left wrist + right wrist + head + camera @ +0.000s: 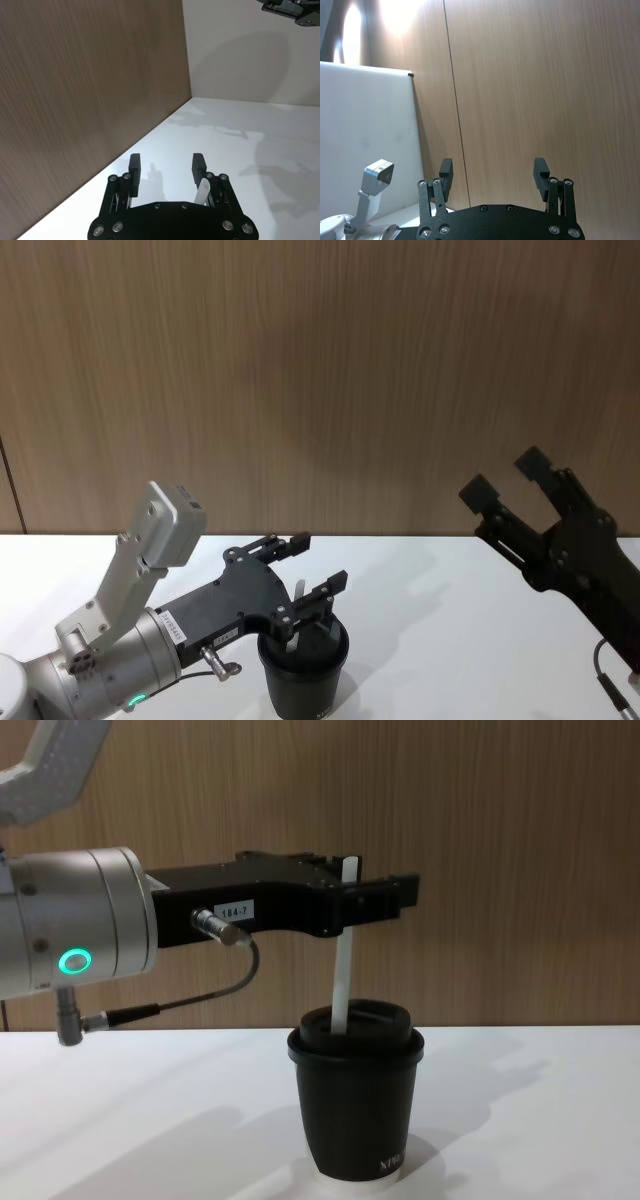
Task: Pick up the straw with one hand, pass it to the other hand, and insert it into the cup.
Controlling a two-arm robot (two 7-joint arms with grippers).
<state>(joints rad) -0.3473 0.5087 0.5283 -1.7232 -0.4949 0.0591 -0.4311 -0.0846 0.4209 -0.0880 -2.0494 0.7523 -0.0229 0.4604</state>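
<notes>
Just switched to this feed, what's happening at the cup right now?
The left gripper, on the silver-white arm, is directly above the black cup on the white table. Its fingers are open. The white straw stands in the cup's lid, its top end between the open fingers, leaning against one of them. The right gripper is raised off to the robot's right, open and holding nothing.

A wood-grain panelled wall point(320, 370) rises directly behind the white tabletop point(440, 640), meeting its far edge. A plain pale wall point(250, 50) adjoins the panelling at a corner.
</notes>
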